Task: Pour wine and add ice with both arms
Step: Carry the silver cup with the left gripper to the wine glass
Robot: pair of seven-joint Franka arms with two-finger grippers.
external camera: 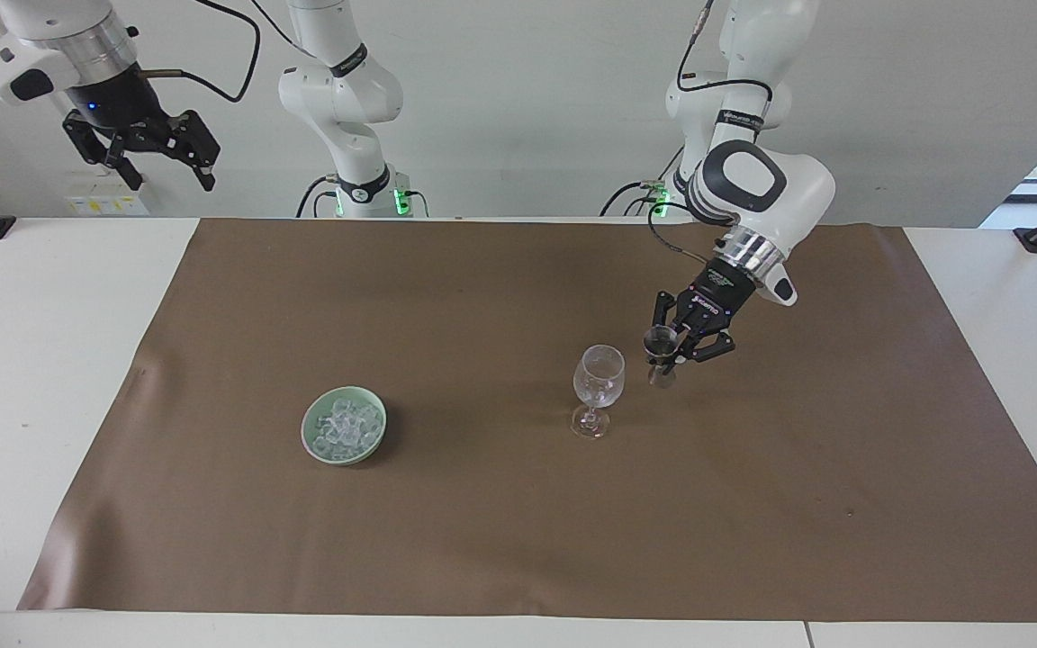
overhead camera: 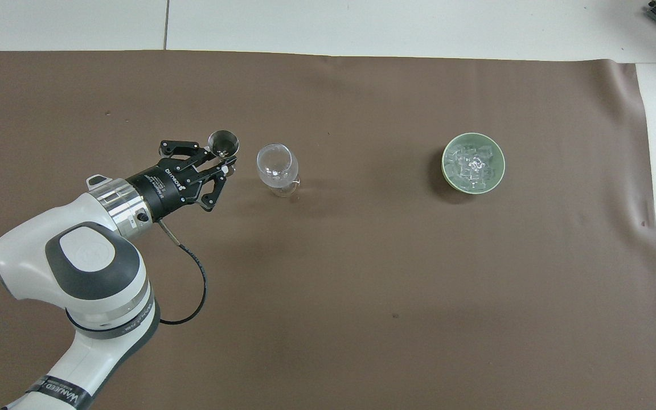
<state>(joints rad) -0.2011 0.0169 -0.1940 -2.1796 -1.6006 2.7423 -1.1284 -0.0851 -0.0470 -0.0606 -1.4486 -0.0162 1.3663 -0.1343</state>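
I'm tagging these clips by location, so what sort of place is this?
Most likely a robotics lab set up as a drinks station: two white arms mounted at a table covered with a brown mat, with a stemmed glass and a green bowl of ice.

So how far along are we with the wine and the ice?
Nothing looks finished: the stemmed glass appears empty, though a little clear liquid would be hard to see. In hand: the left gripper is shut on a small measuring cup, upright beside the glass. Left: the pour, then the ice, all in its green bowl. The right gripper waits open, raised at its end.
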